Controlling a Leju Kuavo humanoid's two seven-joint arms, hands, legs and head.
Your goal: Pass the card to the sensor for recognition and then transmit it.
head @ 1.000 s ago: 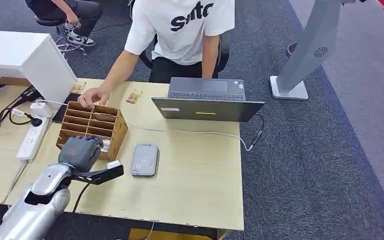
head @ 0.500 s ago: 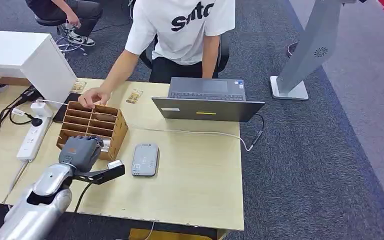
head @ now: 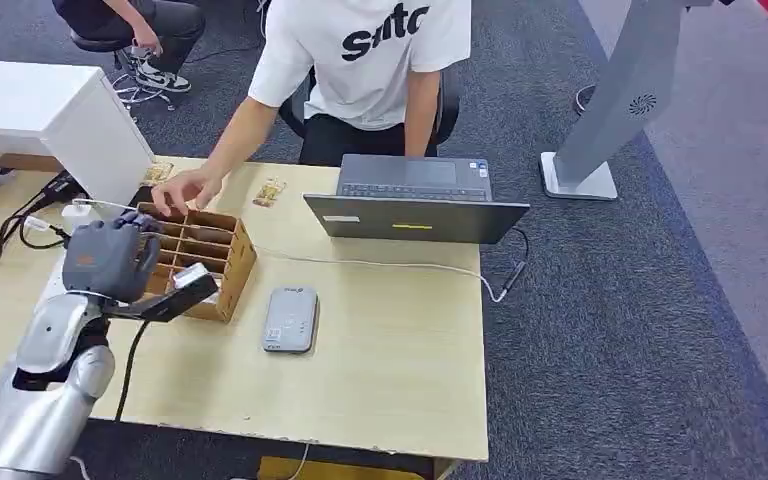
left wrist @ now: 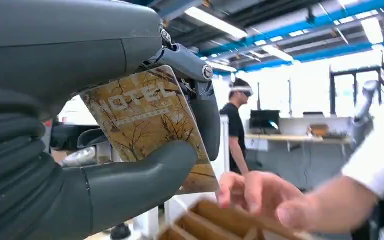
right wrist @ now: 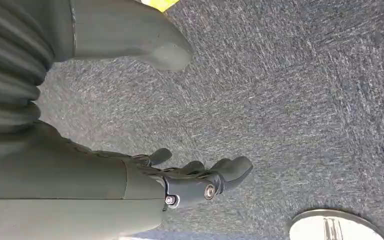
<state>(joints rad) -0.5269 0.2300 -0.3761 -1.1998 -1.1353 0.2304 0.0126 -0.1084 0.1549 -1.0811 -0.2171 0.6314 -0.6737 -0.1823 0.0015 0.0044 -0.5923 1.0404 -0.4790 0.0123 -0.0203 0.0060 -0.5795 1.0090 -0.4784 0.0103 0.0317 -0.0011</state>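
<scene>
From the head view I have the left hand [head: 110,262] raised over the near-left corner of the wooden card rack [head: 205,262], its fingers wrapped round the card [left wrist: 150,125]. My left wrist camera shows that card well: a tan, mottled face printed with bare branching trees and the word HOTEL in pale letters, held between the thick grey thumb below and the darker fingers [left wrist: 205,112] behind, tilted rather than square. The card is up in the air above the rack, not touching it.

A person's hand [head: 185,190] rests on the rack's far edge, across from mine. The grey card sensor [head: 290,319] lies flat on the table [head: 390,370], just to the right of the rack's near corner and apart from my hand. An open laptop [head: 415,205] sits beyond the rack to the right.

The right hand [right wrist: 200,180] hangs over grey carpet, fingers loosely apart and holding nothing.
</scene>
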